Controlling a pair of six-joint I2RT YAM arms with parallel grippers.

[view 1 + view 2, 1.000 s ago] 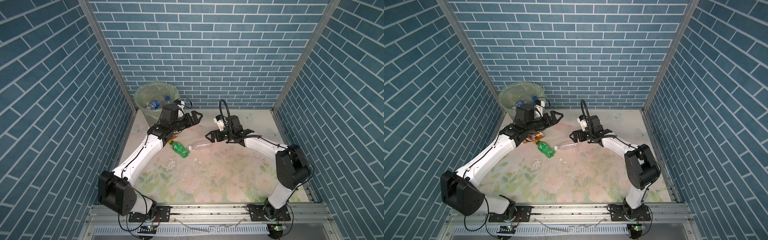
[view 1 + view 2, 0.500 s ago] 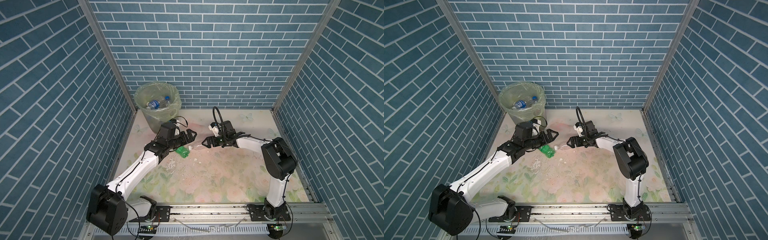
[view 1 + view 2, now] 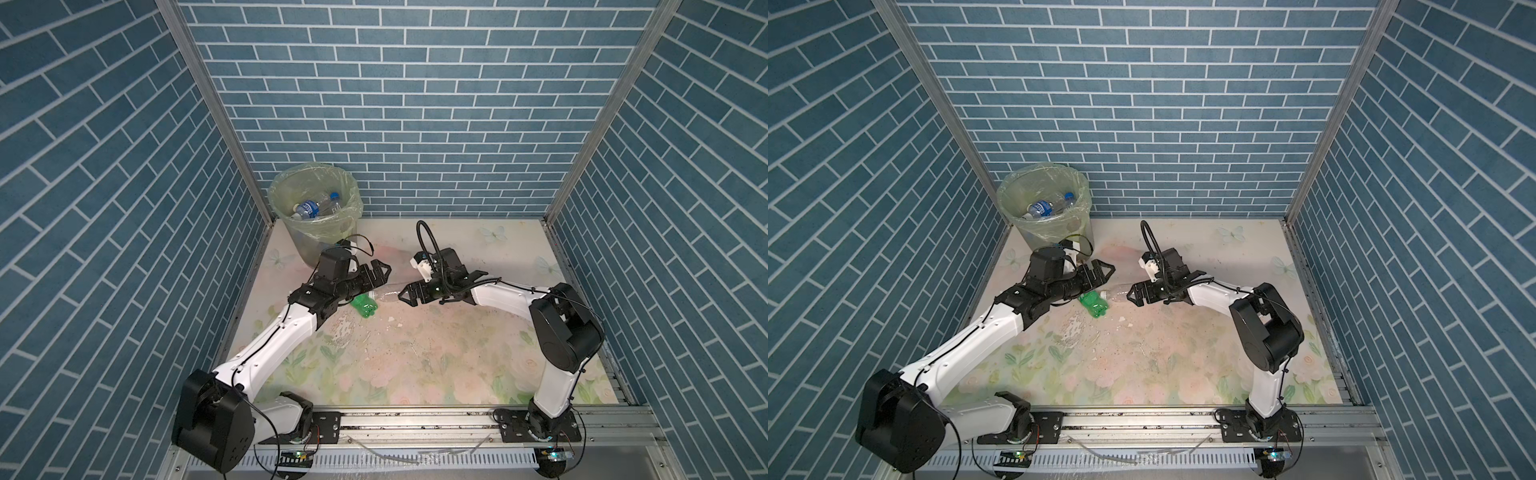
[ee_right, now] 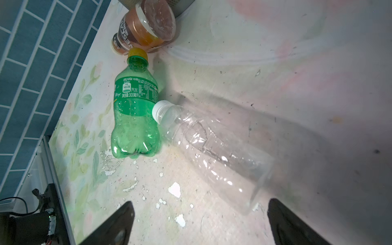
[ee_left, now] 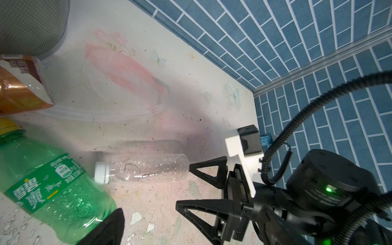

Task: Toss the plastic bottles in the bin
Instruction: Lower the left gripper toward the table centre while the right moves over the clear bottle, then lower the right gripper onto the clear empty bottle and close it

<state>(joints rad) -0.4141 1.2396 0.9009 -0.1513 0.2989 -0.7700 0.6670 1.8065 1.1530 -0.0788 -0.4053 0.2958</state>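
The right arm holds its jaws wide and empty low over the surface, the clear bottle lying just ahead, base toward them, its long axis running away to a cap touching the green bottle, over which the left arm hangs its jaws, likewise open and empty, with the bin beyond.

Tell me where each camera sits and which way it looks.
Both top views: high over the front rail, looking down at the flowery floor and bin; left arm and right arm show whole.
Left wrist: on the left arm, facing the clear bottle, green bottle and open right gripper; both own fingertips show.
Right wrist: on the right arm, looking along the clear bottle toward the brown-labelled bottle; both own fingertips show.
Shared: both wrist views see the clear and green bottles.
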